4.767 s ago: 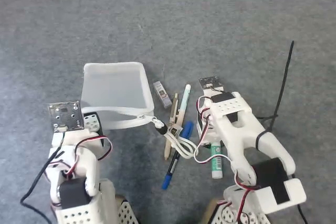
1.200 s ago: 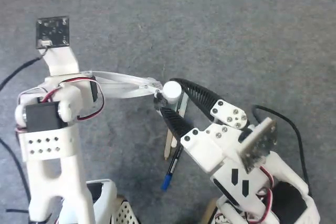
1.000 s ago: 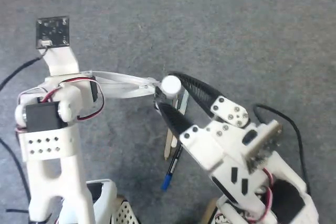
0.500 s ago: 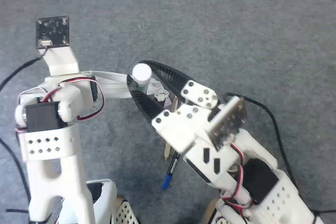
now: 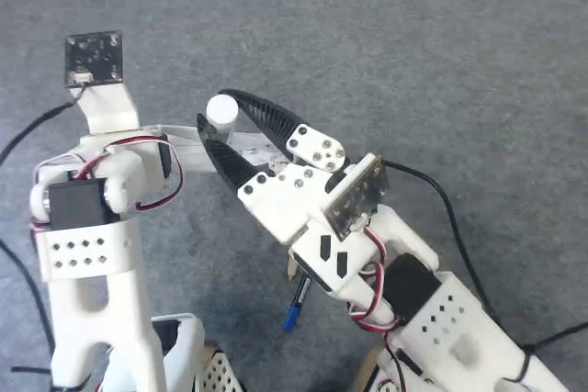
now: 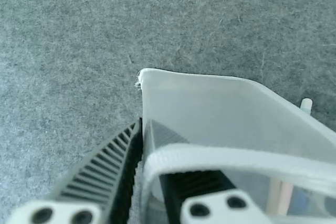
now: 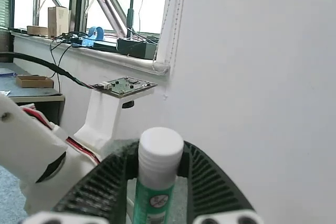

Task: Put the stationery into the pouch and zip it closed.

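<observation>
Left arm (image 5: 84, 227) upright at pouch's (image 6: 226, 114) left end, wrist bent down over it. Left gripper (image 6: 143, 129) clamped on pouch wall: outer finger (image 6: 100, 166) outside, other inside. Right arm (image 5: 367, 254) stretched diagonally toward pouch, wrist rolled. Right gripper (image 5: 214, 126) poised over pouch, fingers closed round glue stick (image 5: 221, 111), cap up.
</observation>
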You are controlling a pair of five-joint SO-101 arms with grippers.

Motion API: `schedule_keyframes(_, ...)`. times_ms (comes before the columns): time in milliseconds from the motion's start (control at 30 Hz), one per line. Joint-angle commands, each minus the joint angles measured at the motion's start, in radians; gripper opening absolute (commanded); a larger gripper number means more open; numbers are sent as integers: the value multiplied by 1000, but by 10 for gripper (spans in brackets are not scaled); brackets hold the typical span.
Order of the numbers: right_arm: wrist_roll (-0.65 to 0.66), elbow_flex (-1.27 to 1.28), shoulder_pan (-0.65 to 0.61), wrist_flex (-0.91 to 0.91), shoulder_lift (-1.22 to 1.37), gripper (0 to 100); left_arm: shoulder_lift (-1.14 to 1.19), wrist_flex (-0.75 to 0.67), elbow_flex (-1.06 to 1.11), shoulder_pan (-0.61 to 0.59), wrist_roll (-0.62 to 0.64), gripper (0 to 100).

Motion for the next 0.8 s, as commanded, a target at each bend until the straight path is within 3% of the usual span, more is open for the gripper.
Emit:
schedule_keyframes(0, 25, -8, -4, -64, 21, 6, -8, -41, -24, 9, 23, 10)
schedule_keyframes(467, 17, 0, 47, -136, 200, 6, -8, -40, -24, 9, 23, 10)
schedule_keyframes(767, 18, 78, 44, -156, 94, 6, -8, -41, -24, 9, 23, 10)
